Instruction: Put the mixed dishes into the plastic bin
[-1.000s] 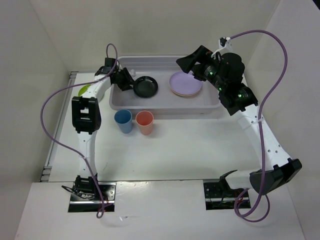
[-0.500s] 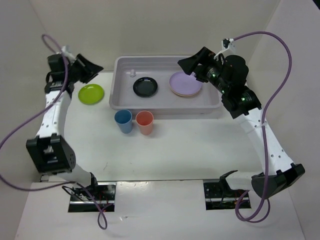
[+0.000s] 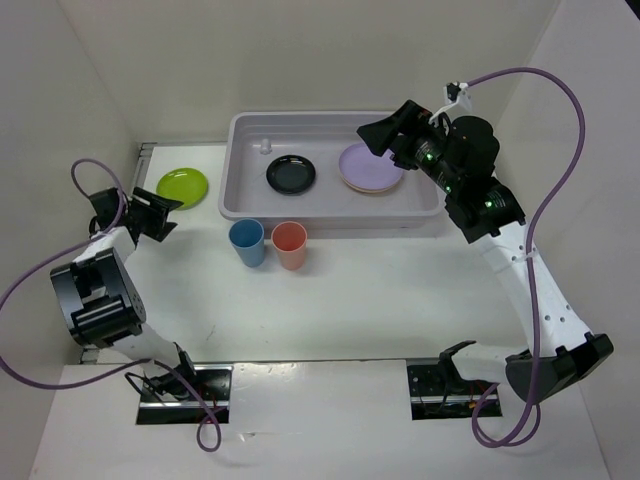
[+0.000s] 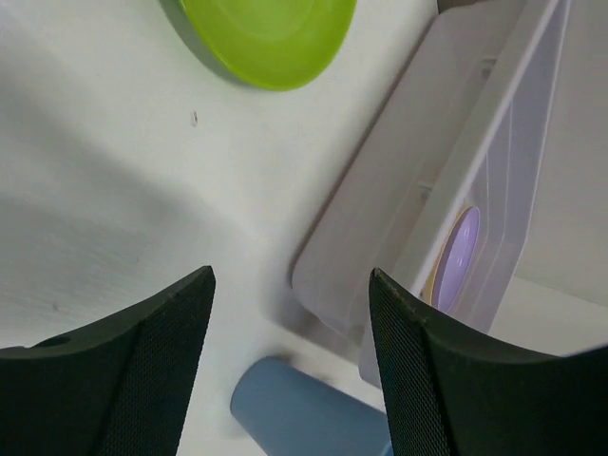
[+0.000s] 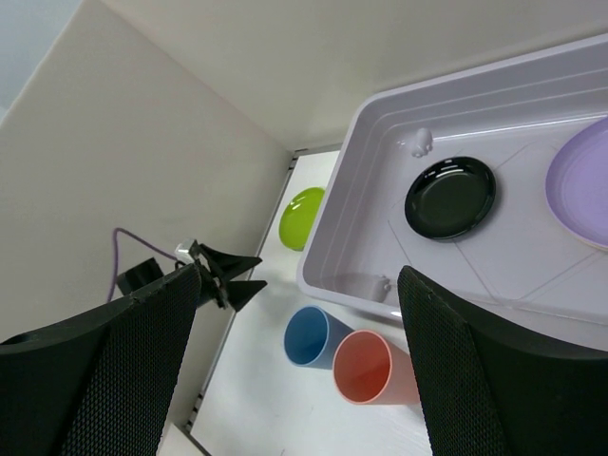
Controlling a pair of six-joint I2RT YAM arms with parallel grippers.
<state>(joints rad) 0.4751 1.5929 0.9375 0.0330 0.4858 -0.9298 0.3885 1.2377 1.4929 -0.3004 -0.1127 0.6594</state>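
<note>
From above, the black dish and lavender plate were seen inside the plastic bin, the lime-green plate left of it, and the blue cup and coral-pink cup before it. At the left wrist, the left gripper was seen spread wide, empty. At the right wrist, the right gripper was likewise seen wide, empty.

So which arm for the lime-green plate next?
Left, probably. The left tool, open and empty, is near the small round lime-green plastic plate; the right tool hovers above the opposite end of the grey plastic bin.

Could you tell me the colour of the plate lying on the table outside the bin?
The plate is lime green, clearest in the top external view.
</note>
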